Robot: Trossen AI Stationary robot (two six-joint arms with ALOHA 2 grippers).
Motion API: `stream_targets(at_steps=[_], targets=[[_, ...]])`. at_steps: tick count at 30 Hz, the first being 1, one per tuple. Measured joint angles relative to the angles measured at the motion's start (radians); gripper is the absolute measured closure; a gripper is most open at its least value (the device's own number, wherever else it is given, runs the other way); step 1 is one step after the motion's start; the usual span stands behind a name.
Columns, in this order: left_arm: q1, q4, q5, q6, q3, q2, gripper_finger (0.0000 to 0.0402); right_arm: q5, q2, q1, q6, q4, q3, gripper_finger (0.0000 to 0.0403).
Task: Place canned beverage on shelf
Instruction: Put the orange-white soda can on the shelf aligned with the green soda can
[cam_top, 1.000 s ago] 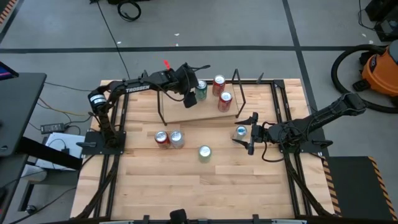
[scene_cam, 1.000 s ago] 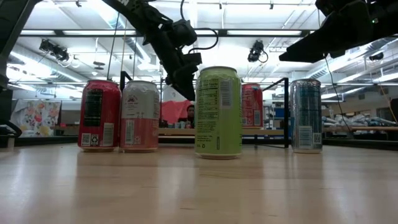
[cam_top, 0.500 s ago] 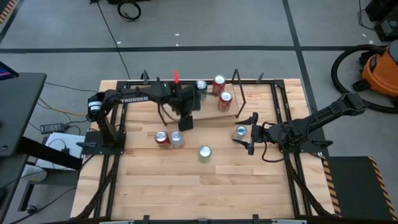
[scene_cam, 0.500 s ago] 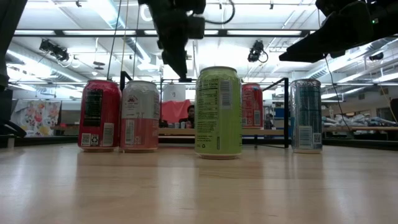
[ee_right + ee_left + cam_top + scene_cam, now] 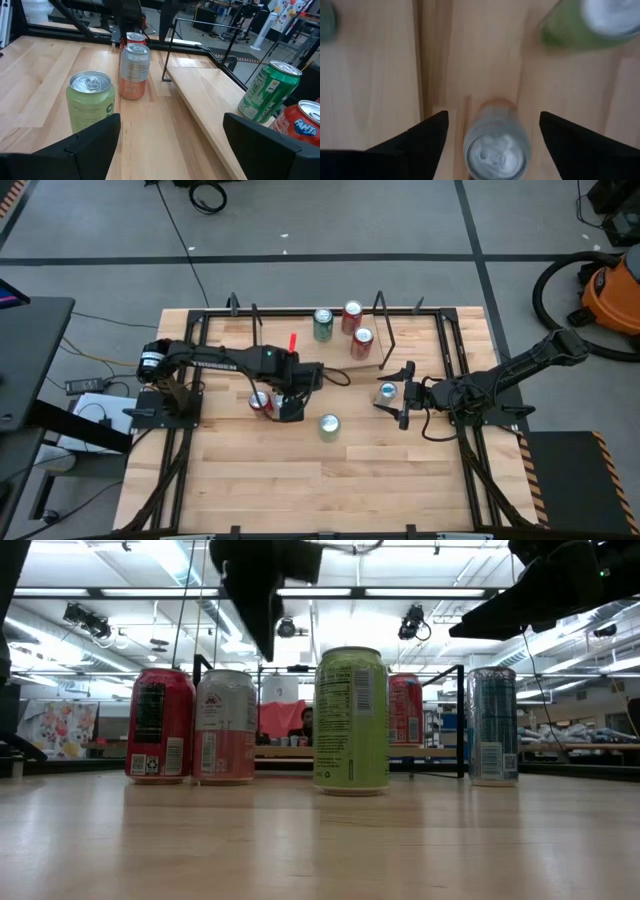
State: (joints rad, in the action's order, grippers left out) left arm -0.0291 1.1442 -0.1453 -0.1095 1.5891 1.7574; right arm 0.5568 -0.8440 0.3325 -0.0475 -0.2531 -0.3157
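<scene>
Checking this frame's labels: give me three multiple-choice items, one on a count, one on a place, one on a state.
1. Cans on the shelf: A two, B three, C five.
2. The left gripper is: A above the silver can, B over the shelf, C off the table.
3. Its fingers are: A shut, B open, C hidden.
Key: B, a green can and two red cans stand there; A, its wrist view looks down on that can; B, they spread wide. The right gripper waits nearby.

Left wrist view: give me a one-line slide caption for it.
Left gripper open, poised directly above the silver-and-pink can on the tabletop, with the light green can standing farther off.
</scene>
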Motion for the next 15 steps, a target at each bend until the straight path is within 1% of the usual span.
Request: stream_targets(at_steps=[6, 10, 13, 15], targets=[[0.004, -0.001, -0.001, -0.022, -0.062, 0.001, 0.0057, 0.0, 0.0, 0.0, 0.001, 0.0, 0.0, 0.0039], [0.004, -0.004, 0.0, -0.04, -0.078, 0.001, 0.0055, 0.0, 0.0, 0.0, 0.001, 0.0, 0.0, 0.0039], [0.004, -0.002, 0.031, -0.066, -0.096, 0.001, 0.0055, 0.0, 0.0, 0.0, 0.001, 0.0, 0.0, 0.0039], [0.004, 0.001, 0.035, -0.073, -0.116, 0.001, 0.0055, 0.0, 0.0, 0.0, 0.001, 0.0, 0.0, 0.0039]])
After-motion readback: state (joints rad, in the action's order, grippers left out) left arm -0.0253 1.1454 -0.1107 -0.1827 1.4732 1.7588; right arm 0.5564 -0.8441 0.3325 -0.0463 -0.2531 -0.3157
